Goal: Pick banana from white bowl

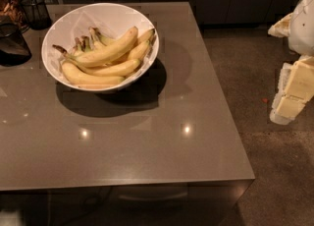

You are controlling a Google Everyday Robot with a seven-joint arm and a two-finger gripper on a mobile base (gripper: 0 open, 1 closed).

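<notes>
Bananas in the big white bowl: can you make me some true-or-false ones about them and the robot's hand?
1. The large, round, glossy white bowl has several yellow bananas in it. True.
2. The longest ripe yellow banana with the dark-brown stem lies on the table beside the bowl. False: it lies inside the bowl, on top of the other bananas.
3. The robot's pale two-finger gripper is holding that banana. False: it hangs at the right edge of the camera view, over the floor, well away from the bowl.
4. A dark wire-mesh cup stands at the table's far-left corner, behind the bowl. True.
</notes>
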